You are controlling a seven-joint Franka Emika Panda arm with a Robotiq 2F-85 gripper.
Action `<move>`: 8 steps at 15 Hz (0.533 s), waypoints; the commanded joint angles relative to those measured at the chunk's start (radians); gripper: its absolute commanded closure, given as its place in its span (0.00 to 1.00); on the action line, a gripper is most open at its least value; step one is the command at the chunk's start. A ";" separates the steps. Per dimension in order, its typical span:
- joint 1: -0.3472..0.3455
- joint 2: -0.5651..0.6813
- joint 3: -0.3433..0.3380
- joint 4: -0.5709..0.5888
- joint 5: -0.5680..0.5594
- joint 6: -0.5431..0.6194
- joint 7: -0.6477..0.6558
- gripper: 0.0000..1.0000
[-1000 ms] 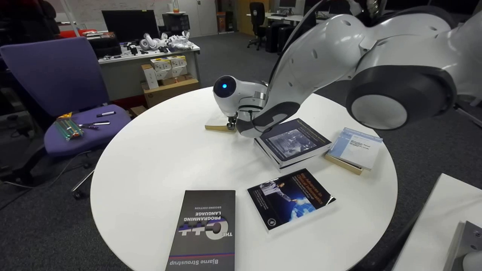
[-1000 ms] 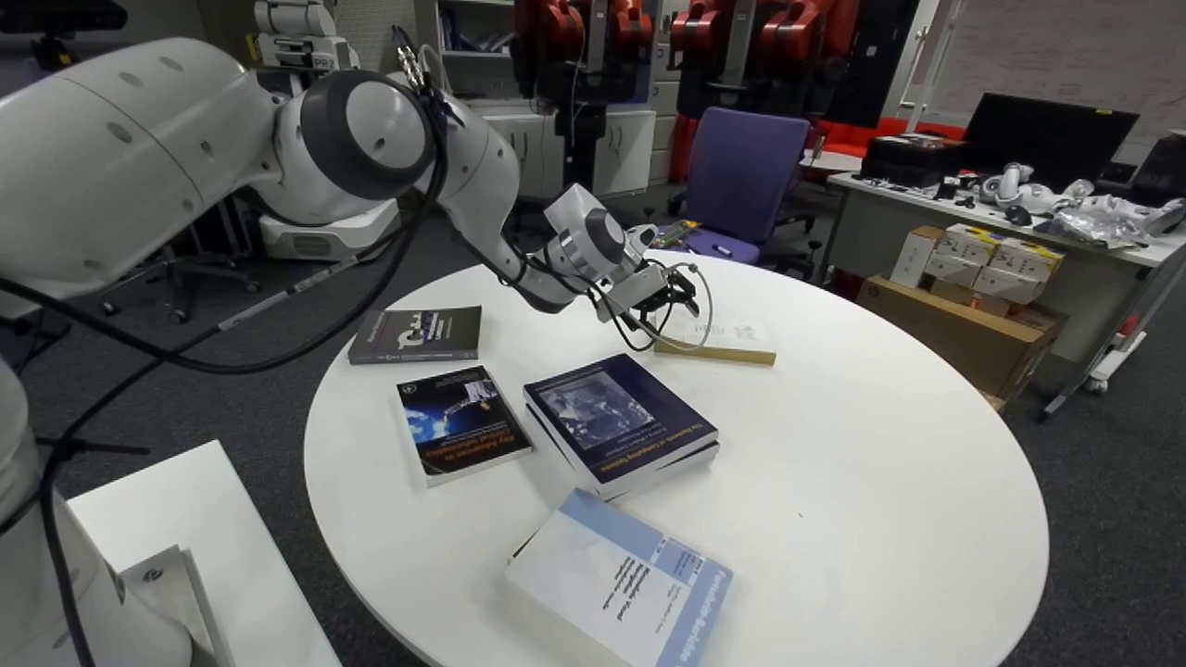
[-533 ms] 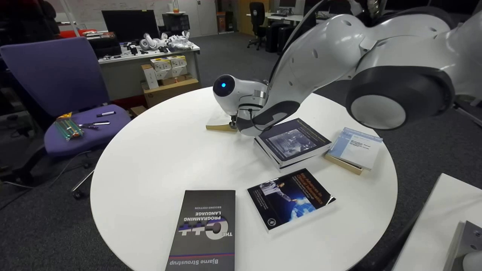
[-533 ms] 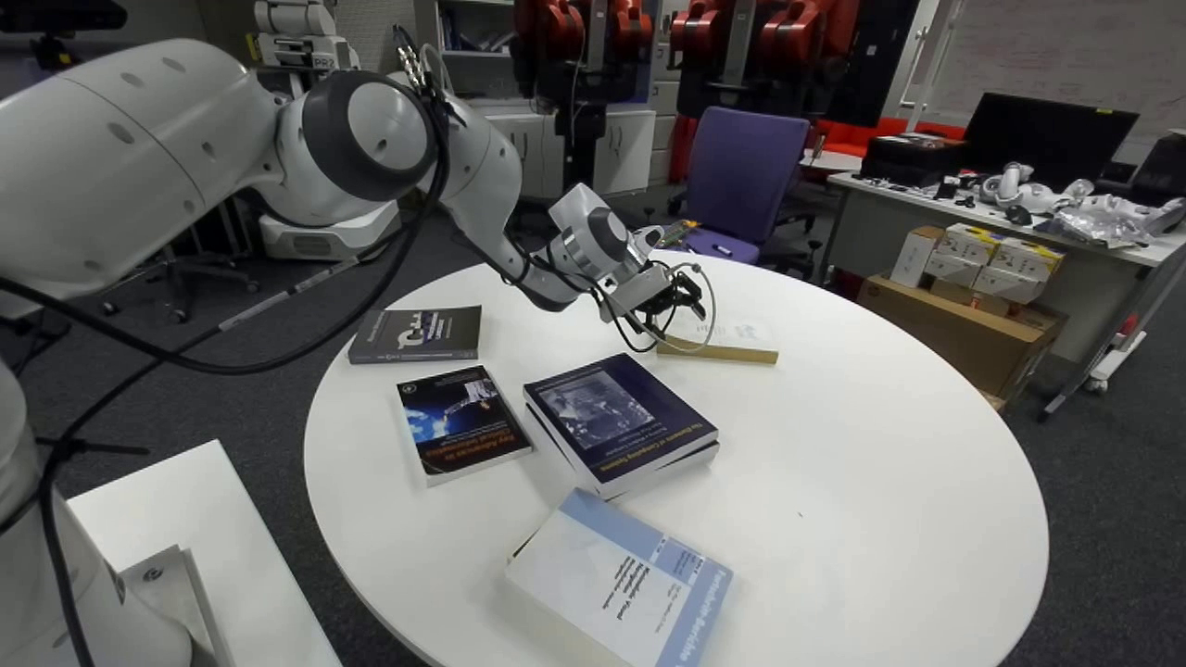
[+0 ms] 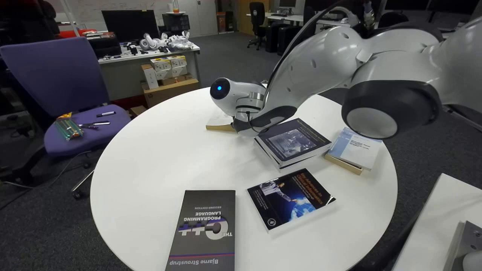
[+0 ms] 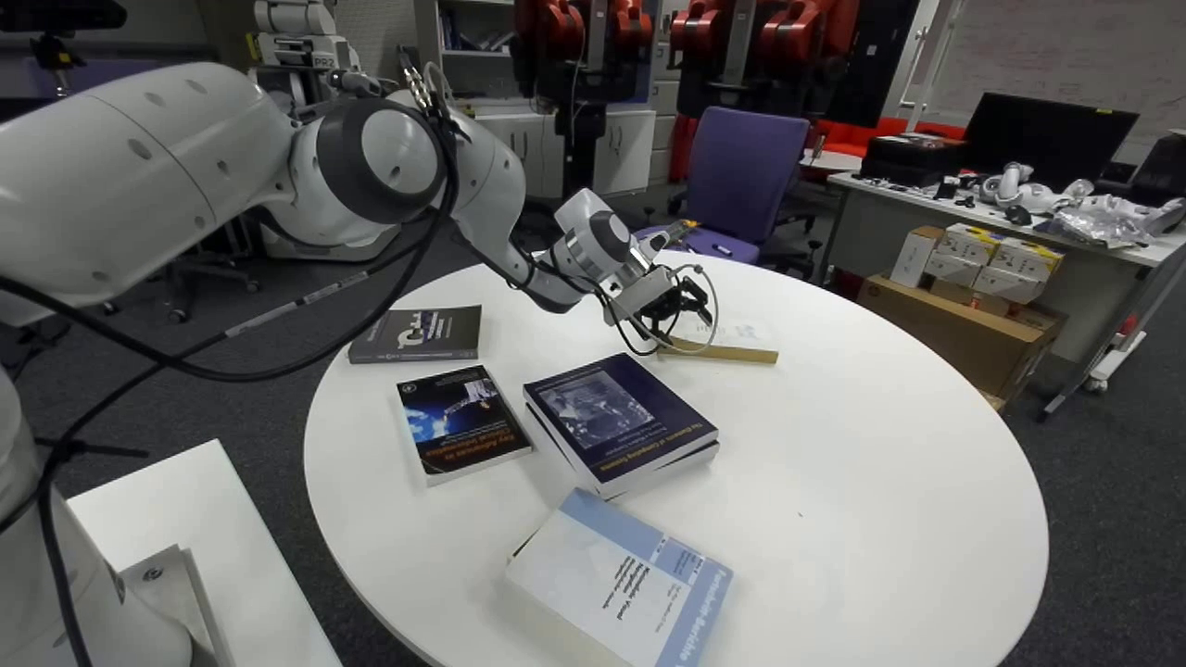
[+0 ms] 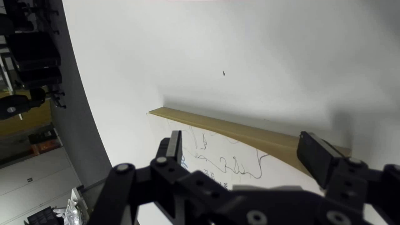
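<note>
Close by the white book point(image 7: 218, 157), the gripper point(image 7: 240, 137) is spread wide, and nothing is held. Whether the book is touched cannot be told. The reach looks nearly done; no grip is made yet, and the white book is laid flat on the table point(image 5: 150, 158). Further off, a pile of books point(image 6: 621, 417) is seen, then a black book point(image 6: 463, 417), a pale blue book point(image 6: 611, 584) and a grey book point(image 6: 417, 333). Past the table, a purple chair point(image 6: 746, 171) is parked.
</note>
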 commanded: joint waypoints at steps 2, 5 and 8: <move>-0.018 0.067 -0.002 0.134 -0.036 -0.071 0.011 0.00; -0.020 0.090 -0.001 0.182 -0.045 -0.088 0.012 0.00; -0.020 0.111 -0.001 0.217 -0.058 -0.088 0.005 0.00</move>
